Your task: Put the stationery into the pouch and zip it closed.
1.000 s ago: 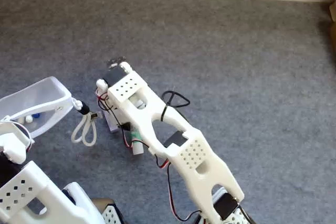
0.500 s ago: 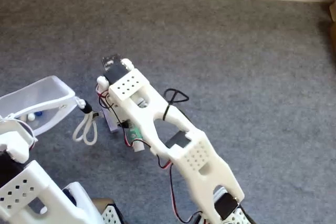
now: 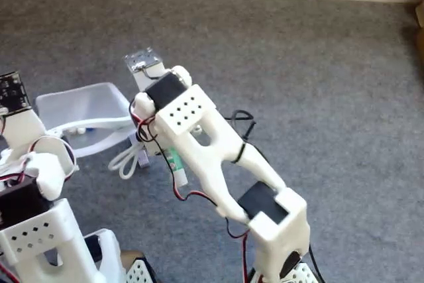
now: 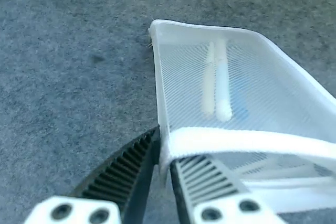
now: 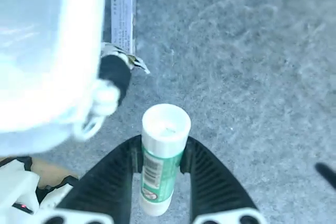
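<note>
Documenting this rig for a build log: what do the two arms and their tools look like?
Both the right arm and the left arm are white plastic with panels of round holes. Black motors sit at joints; red and black wires loop outside. The left tool and right tool have black fingers.

Pouch, glue stick higher, closer.

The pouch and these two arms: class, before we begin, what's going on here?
The left gripper pinches the rim of the clear mesh pouch, which has two white pen-like sticks inside. The right gripper holds a green-and-white glue stick above the carpet, near the pouch's black zip pull. The glue stick is not yet in the pouch.
</note>
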Controlling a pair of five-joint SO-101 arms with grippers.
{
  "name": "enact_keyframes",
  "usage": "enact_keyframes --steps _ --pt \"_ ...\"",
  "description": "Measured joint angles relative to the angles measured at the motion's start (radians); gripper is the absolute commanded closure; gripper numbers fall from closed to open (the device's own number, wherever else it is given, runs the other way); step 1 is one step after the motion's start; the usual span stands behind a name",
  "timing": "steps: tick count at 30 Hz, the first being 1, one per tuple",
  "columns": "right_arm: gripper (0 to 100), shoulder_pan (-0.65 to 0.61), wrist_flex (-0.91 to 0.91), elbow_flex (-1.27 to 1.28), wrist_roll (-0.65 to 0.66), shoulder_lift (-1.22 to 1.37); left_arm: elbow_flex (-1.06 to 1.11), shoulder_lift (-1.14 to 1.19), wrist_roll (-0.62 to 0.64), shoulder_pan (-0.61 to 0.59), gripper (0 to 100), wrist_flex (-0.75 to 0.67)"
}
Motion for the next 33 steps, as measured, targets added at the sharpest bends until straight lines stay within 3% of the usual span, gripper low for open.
enact_keyframes --steps 14,21,33 --pt "99.5 0.000 -0.069 0.262 0.000 -0.474 -0.049 0.002 0.000 0.193 99 0.002" --pt "99.5 -0.054 -0.365 0.624 0.000 -0.784 -0.069 0.002 0.000 0.238 99 0.002" --pt "99.5 -0.084 -1.026 1.280 0.000 -1.372 -0.133 0.002 0.000 0.262 99 0.051"
